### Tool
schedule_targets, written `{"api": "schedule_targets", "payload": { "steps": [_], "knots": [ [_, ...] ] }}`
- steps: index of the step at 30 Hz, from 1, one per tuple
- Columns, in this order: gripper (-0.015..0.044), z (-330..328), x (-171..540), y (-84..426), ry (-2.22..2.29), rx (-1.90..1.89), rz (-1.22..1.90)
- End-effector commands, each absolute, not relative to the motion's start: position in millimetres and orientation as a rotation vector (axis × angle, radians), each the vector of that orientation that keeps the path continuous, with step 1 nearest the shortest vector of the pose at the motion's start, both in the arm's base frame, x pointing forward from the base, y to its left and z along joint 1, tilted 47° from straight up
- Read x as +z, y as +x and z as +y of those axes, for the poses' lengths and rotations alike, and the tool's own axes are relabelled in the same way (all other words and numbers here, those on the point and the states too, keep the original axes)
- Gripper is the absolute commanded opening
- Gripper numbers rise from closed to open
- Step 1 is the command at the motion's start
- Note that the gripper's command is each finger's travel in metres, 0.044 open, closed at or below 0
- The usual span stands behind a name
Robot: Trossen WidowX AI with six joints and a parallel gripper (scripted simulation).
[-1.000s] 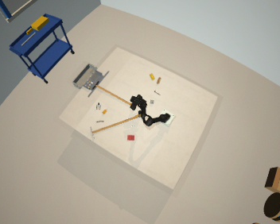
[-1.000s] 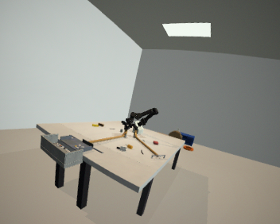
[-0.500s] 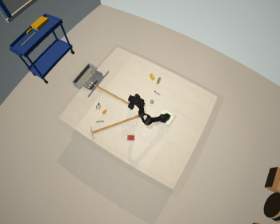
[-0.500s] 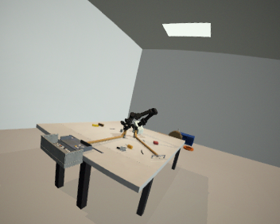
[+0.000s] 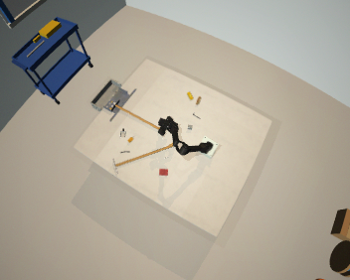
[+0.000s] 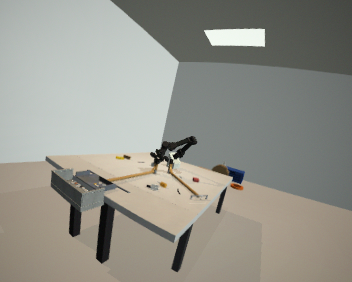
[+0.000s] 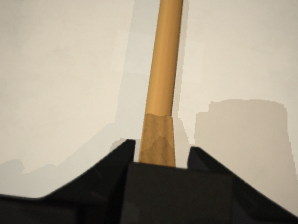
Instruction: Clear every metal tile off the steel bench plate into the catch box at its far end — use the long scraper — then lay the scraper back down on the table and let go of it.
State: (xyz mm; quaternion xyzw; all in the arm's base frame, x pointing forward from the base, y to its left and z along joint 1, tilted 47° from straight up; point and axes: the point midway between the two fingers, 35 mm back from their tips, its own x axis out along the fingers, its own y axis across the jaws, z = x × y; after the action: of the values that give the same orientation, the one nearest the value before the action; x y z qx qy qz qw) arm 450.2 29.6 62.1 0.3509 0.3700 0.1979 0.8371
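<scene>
My gripper [image 5: 161,129] [image 7: 161,151] is shut on the wooden handle of the long scraper [image 5: 138,117] [image 6: 133,176] [image 7: 165,65]. The handle runs away from the fingers to the steel bench plate [image 5: 120,97] [image 6: 89,177] at the table's far edge. The scraper's dark head is over the plate, near the catch box. The grey catch box [image 5: 105,94] [image 6: 91,200] hangs at the plate's far end. Small light tiles show around the head and box; how many lie on the plate or in the box is too small to tell.
A second long-handled tool [image 5: 144,155] [image 6: 185,184] with a pale crosswise head lies on the table. A red block [image 5: 163,172] [image 6: 196,179], an orange piece [image 5: 130,139] [image 6: 163,184], a yellow piece [image 5: 190,95] [image 6: 119,158] and small metal parts lie around. A blue cart [image 5: 63,74] stands beyond the box.
</scene>
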Motion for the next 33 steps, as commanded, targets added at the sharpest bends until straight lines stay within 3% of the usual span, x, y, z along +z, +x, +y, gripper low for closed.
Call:
{"api": "schedule_targets", "payload": {
  "steps": [1, 33],
  "knots": [
    [0.0000, 26.6, 65.2, 460.8, 0.741, 0.412, 0.771],
    [0.0000, 24.1, 69.8, 509.6, 0.740, 0.413, 0.768]
  ]
}}
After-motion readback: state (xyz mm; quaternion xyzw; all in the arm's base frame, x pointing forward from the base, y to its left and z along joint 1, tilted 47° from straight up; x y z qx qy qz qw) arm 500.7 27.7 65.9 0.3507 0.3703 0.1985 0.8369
